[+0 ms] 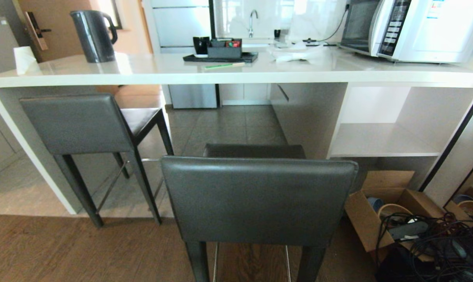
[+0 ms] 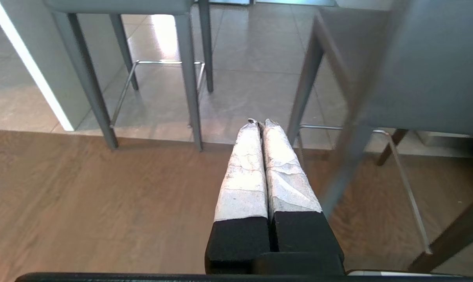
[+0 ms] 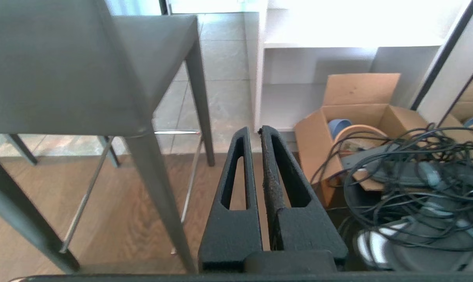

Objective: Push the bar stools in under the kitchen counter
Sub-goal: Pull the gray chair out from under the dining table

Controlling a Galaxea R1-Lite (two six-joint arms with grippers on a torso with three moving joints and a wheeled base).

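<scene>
Here, no legible writing, left hand [image 2: 260, 121] pinched closed, right hand [image 3: 252, 131] closed, both empty.

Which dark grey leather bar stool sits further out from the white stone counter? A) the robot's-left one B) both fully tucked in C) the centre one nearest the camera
C: the centre dark grey leather bar stool stands clear of the white stone counter, while the left stool's seat reaches under its edge.

We count two bar stools: one [image 1: 91, 129] on the left with its seat under the tabletop [image 1: 150, 70], one [image 1: 258, 199] nearer us. On the tabletop stand one kettle [image 1: 93, 35], one microwave [image 1: 412, 27], one black tray [image 1: 221, 58] and one paper roll [image 1: 25, 59]. On the floor sits one cardboard box [image 1: 371, 203].
</scene>
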